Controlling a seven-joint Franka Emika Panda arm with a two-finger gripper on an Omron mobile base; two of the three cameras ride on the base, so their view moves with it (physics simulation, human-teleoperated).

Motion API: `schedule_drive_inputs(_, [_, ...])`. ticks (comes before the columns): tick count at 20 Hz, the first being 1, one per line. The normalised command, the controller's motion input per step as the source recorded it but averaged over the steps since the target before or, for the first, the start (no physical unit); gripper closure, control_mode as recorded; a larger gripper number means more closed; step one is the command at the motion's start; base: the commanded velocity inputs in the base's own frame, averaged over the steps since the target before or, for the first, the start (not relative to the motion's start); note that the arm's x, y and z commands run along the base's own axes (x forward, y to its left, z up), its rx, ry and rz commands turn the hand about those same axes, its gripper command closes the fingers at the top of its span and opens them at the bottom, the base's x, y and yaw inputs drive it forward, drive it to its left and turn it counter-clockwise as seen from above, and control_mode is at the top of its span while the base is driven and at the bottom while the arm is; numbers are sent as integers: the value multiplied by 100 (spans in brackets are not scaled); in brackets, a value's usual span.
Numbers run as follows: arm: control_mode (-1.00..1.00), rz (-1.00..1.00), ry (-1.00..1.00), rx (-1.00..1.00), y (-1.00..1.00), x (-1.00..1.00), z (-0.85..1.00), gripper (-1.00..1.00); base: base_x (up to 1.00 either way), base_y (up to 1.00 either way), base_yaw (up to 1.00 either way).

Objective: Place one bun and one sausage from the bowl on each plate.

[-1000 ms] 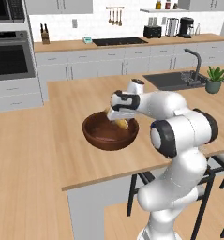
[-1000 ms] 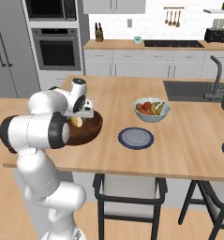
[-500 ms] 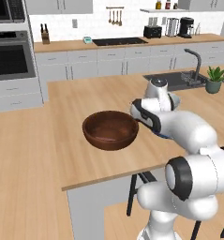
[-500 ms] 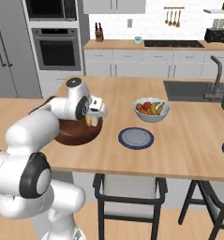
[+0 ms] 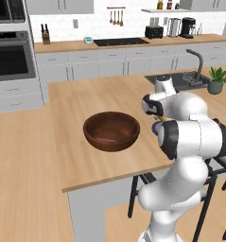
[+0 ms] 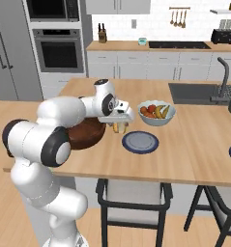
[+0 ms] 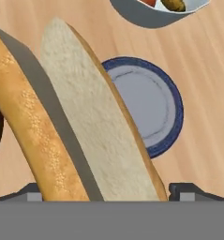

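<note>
Since a second ago the arm is swinging away from the large round dark reddish-brown wooden bowl (image 5: 111,130), carrying a bun toward the plate.

In the left base view, the bowl is sitting on the wooden surface (image 5: 81,104), left of the arm.

In the right base view, the hand (image 6: 119,126) is hovering between the bowl and the flat blue-rimmed round plate (image 6: 140,142), gripping a long split golden bun (image 6: 118,127) across wide-set fingers.

In the hand view, the bun is hanging beside the plate; it looks light and soft, best held gently mid-length.
</note>
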Motion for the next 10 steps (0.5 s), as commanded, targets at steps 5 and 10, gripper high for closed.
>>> schedule_drive_inputs(5, [-100, -3, 10, 8, -55, 1, -30, 100, 0, 0, 0])
schedule_drive_inputs(10, [-100, 0, -3, 2, -97, 6, -61, 100, 0, 0, 0])
